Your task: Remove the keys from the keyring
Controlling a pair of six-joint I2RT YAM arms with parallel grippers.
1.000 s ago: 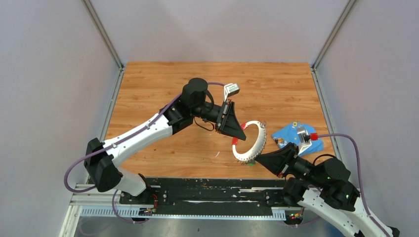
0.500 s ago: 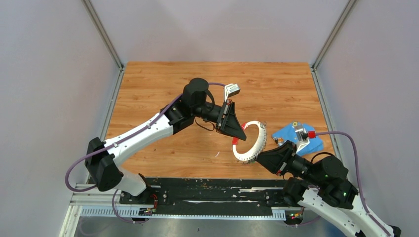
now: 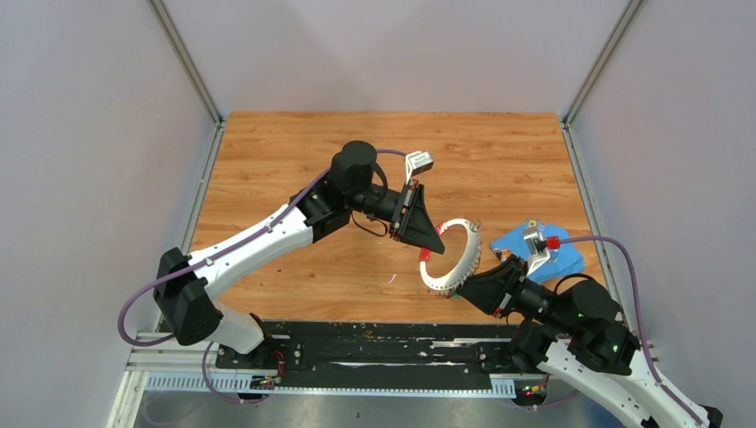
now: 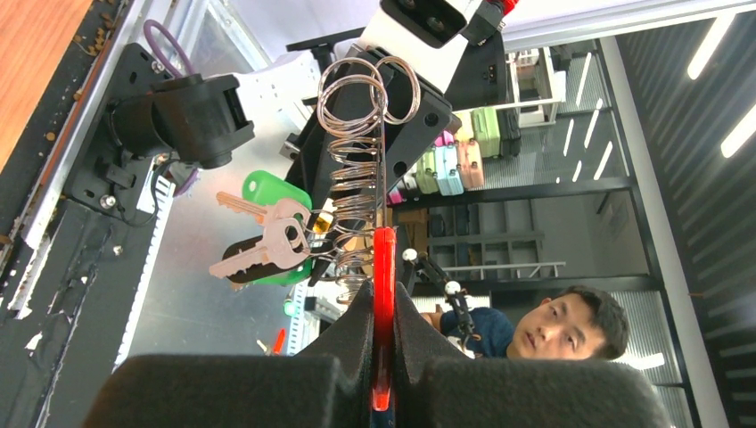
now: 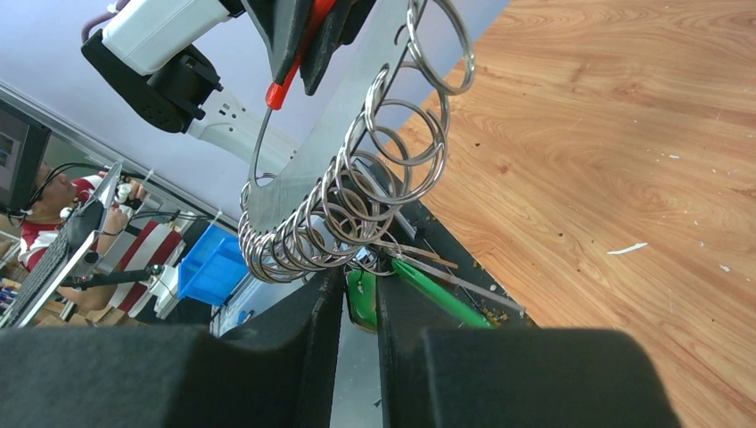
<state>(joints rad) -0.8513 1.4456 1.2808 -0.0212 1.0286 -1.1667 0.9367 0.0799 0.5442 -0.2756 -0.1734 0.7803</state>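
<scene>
The keyring (image 3: 470,259) is a large, thin metal hoop hanging in the air between the two claws, above the wooden surface (image 3: 285,160). It is strung with small split rings (image 5: 392,169), too overlapped to count, and carries one red sleeve (image 4: 383,267). The left claw (image 4: 383,308) is pinched on that sleeve. The keys (image 4: 266,252) dangle from the hoop's lower arc. The left wrist view shows two bare metal ones and two green heads.

Only the right wrist view shows the right claw (image 5: 359,283) a narrow gap apart with a green head between. Whether it grips cannot be told. Only the top view shows one blue cloth (image 3: 571,260).
</scene>
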